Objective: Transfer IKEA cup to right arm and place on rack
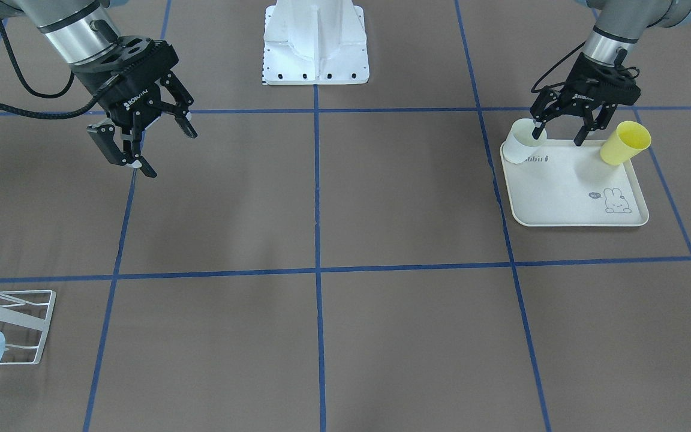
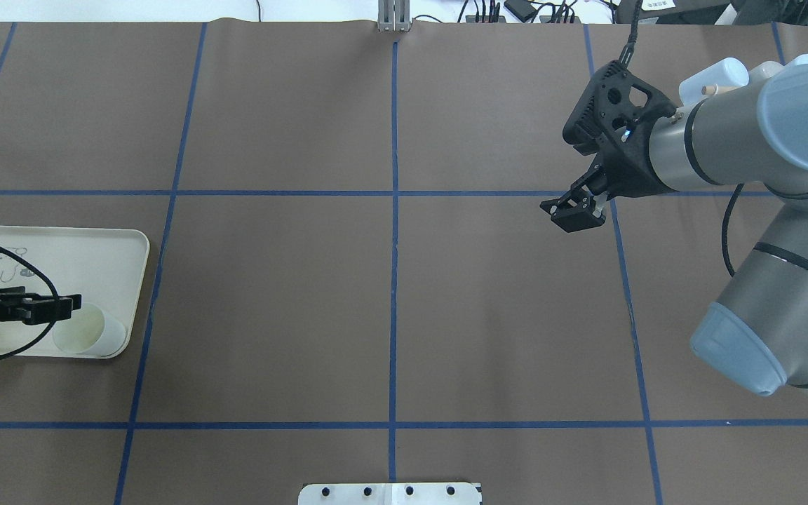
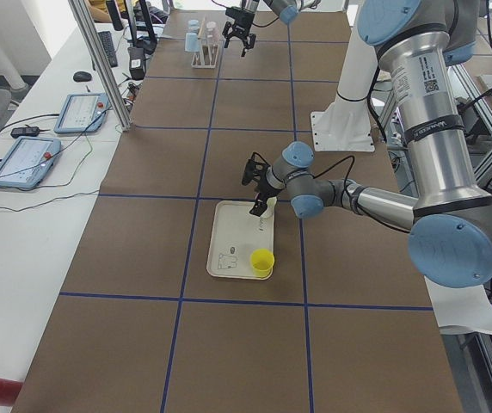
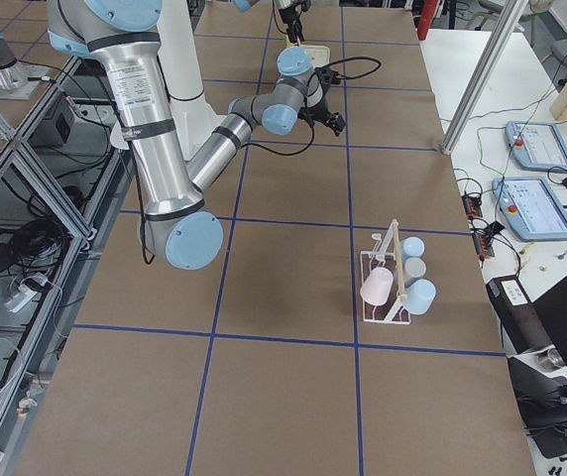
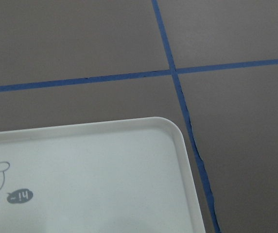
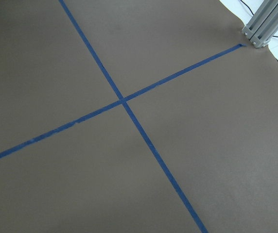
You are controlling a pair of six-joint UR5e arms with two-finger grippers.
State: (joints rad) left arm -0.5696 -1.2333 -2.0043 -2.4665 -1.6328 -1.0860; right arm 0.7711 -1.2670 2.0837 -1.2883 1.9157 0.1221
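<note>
While the left claw hung spread at the tray corner, one finger seemingly inside the white cup there, the right claw gaped far off that tray. Light, stiff, slick-looking, the cup suited a rim pinch.

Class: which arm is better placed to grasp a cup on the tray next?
Left. The left claw, open, is at the white cup's rim on the tray; the right claw hovers far across the table.
</note>
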